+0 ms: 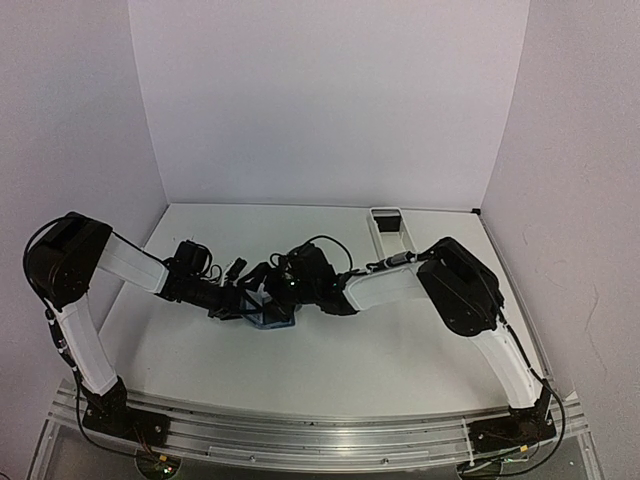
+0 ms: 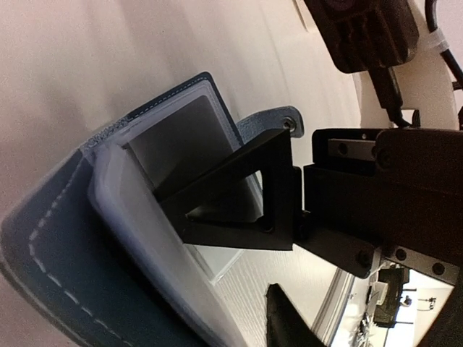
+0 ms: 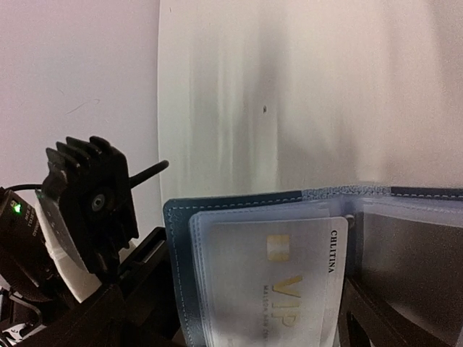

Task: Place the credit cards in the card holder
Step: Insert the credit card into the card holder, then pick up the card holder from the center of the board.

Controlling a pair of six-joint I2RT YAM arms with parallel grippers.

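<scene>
White walls are enclosing the white surface (image 1: 400, 360). The card holder (image 1: 272, 320) is lying open beneath both pincers, equally near, its long span crossing the right pincer (image 1: 288, 292), with a credit card (image 3: 289, 289) sleeved inside. The left pincer (image 1: 245, 302) is straddling a sleeve leaf. It is not clamping yet, and I cannot tell whether the right one is clamping.

Lab booth, white walls (image 1: 320, 100), aluminium rail (image 1: 300, 432)

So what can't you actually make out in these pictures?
Top view: the card holder is mostly covered by the left gripper and right gripper.
Right wrist view: the right gripper is cut off at the bottom edge.
Right wrist view: the VIP card has blurred small print.
Top view: the white tray contents are too small.
</scene>
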